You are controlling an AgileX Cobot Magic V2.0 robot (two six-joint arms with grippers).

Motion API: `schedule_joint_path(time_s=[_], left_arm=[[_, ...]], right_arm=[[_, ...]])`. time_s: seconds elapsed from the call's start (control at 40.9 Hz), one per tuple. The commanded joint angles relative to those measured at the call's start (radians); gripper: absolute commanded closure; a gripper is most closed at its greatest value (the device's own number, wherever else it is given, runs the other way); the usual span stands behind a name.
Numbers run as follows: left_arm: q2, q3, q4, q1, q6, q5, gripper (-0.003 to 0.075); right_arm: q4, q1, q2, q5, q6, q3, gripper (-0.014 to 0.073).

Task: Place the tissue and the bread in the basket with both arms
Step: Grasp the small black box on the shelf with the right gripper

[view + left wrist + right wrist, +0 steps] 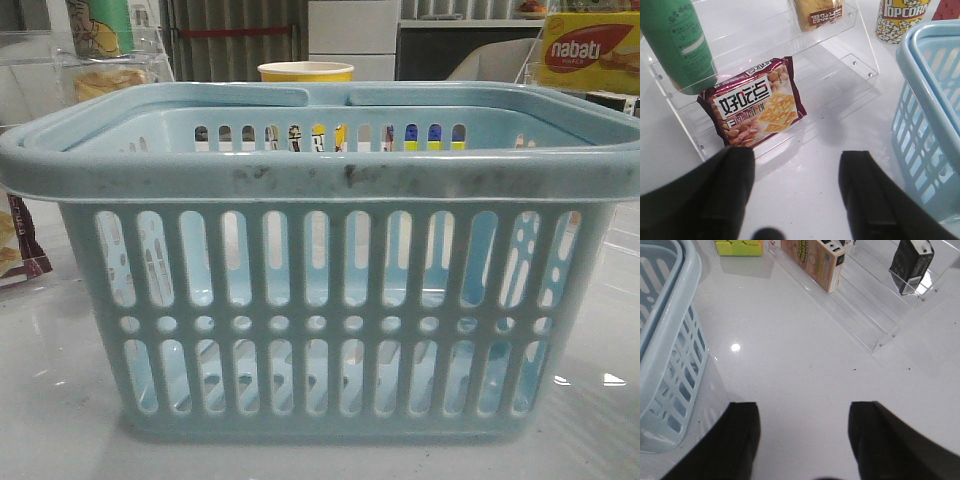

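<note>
1. White glossy table (805, 365), clear racks.
2. Basket (320, 180) dead centre, looks empty.
3. Tissue (911, 265) at 1 o'clock of right gripper (804, 440); light, soft, I'd pinch its narrow sides.
4. Bread (818, 14) at 12 of left gripper (796, 192); squashy, slippery wrap.
5. Both grippers wide, holding nothing.

One low front camera, two wrist cameras looking down.

The front view sits at table height, pressed close to the basket (320, 300), which fills nearly the whole frame (shelves and a cup (305, 71) peek over its rim). Each wrist view looks steeply down past dark fingers (725, 190) at the table (805, 365). All three share the basket; each wrist view catches only one side of it.
</note>
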Motion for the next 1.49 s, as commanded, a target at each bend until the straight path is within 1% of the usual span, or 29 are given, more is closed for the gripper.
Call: schedule_joint_path(time_s=[0.0,0.122,0.22,0.416,0.66,0.783,0.881,1.003,1.199,1.468], left_arm=[[0.009,-0.027,-0.006,0.000,-0.007,-0.083,0.0201],[0.009,-0.027,-0.006,0.000,-0.007,-0.085,0.0215],[0.009,-0.027,-0.006,0.000,-0.007,-0.085,0.0215],[0.009,-0.027,-0.006,0.000,-0.007,-0.087,0.0215],[0.009,-0.027,-0.006,0.000,-0.007,-0.087,0.0215],[0.009,-0.027,-0.006,0.000,-0.007,-0.087,0.0215],[0.009,-0.027,-0.006,0.000,-0.007,-0.087,0.0215],[0.009,-0.027,-0.006,0.000,-0.007,-0.087,0.0215],[0.009,-0.027,-0.006,0.000,-0.007,-0.088,0.0215],[0.009,-0.027,-0.006,0.000,-0.007,-0.088,0.0215]], right_arm=[[0.004,-0.005,0.029,-0.093,-0.004,-0.034,0.0020],[-0.002,-0.023,0.110,-0.104,-0.004,-0.103,0.0020],[-0.002,-0.063,0.202,-0.083,-0.004,-0.205,0.0020],[-0.002,-0.146,0.405,0.010,-0.004,-0.420,0.0020],[-0.004,-0.215,0.633,0.079,-0.004,-0.639,0.0020],[-0.016,-0.247,0.745,0.137,-0.004,-0.742,0.0020],[-0.041,-0.255,0.827,0.177,-0.005,-0.803,0.0020],[-0.077,-0.255,0.913,0.184,-0.005,-0.851,0.0020],[-0.115,-0.255,1.022,0.169,-0.005,-0.901,0.0020],[-0.161,-0.255,1.117,0.133,-0.005,-0.963,0.0020]])
